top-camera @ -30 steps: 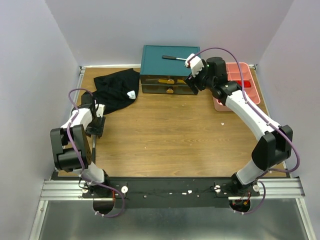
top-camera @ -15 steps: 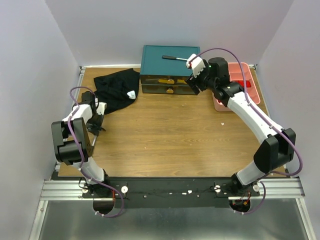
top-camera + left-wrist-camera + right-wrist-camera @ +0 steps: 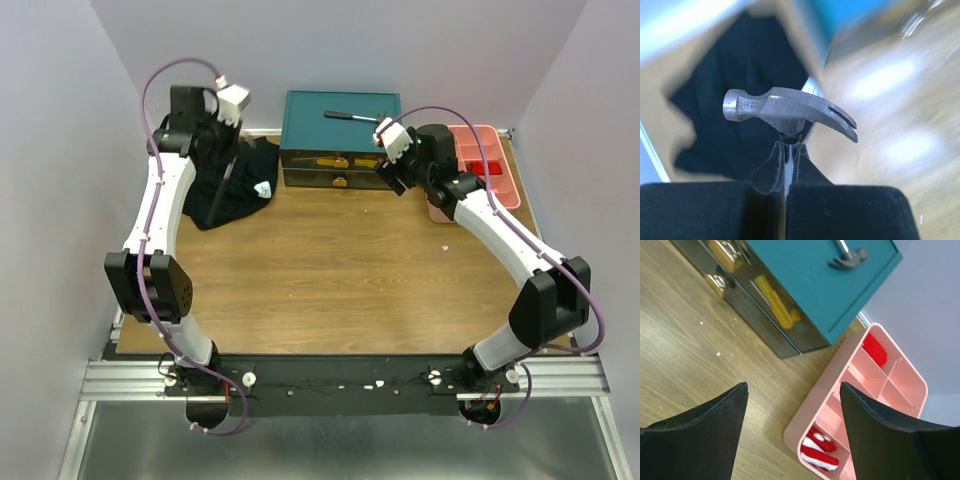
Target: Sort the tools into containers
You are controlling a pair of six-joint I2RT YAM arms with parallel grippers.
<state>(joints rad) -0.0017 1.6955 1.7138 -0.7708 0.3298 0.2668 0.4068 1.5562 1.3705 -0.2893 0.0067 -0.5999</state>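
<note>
My left gripper is raised at the far left, above the black cloth, and is shut on the neck of a steel hammer. The claw head sticks out just past the fingertips. From above, that hammer shows as a thin dark line over the cloth. A second hammer lies on top of the teal cabinet. My right gripper stands open and empty above the table, between the cabinet's right end and the pink tray. Both the cabinet and the tray's rim appear in the right wrist view.
The black cloth lies crumpled at the far left of the table, beside the cabinet. Red and red-striped items sit in the tray's compartments. A yellow handle shows at the cabinet's drawer front. Walls close in the table on three sides.
My left gripper shut on the hammer at the table's left edge and swung it up and toward the back. The right arm shifted slightly.
</note>
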